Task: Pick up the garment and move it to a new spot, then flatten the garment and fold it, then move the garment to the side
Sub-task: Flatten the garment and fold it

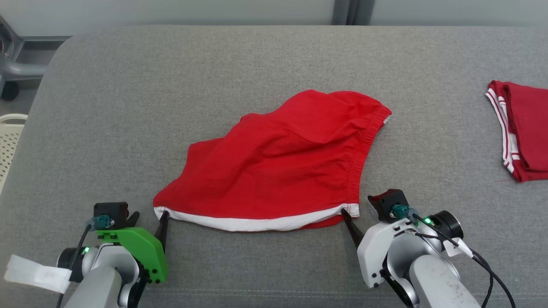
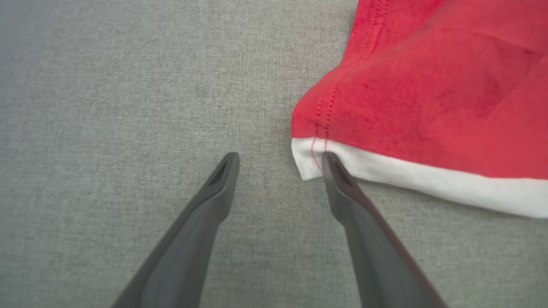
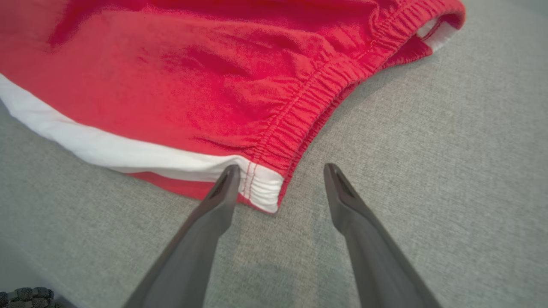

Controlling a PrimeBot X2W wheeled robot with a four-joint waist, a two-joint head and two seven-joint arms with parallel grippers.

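Nearest me, at the near edge of the grey padded table (image 1: pixel 257 55): both sets of fingers stand spread wide, gripping nothing.

Left gripper (image 2: pixel 280 158): sits at the near-left corner of the red garment (image 1: pixel 278 162). Left wrist view: one fingertip overlaps the white hem band (image 2: pixel 419 182), and the corner pokes into the gap between my fingers.

Right gripper (image 3: pixel 280 169): sits at the near-right corner, where the band meets the elastic waistband (image 3: pixel 308 111). One fingertip lies over the white and the corner is between the fingers.

Garment: mid-table, spread out but not flat. Soft ridges run across it and the far edge bulges unevenly.

Step, as I judge it: flattening, with no fold made yet. Next move calls for both grippers to close on their corners together, catching every layer, then to pull apart evenly to draw out the slack.

View comparison: the right wrist view shows a second red layer peeping out under the white band, so the corner is doubled. The head view also shows this red layer. The left wrist view shows the double stitch line at the corner. The head view gives the whole outline, plus a folded red garment (image 1: pixel 522 132) at the far right, well apart.
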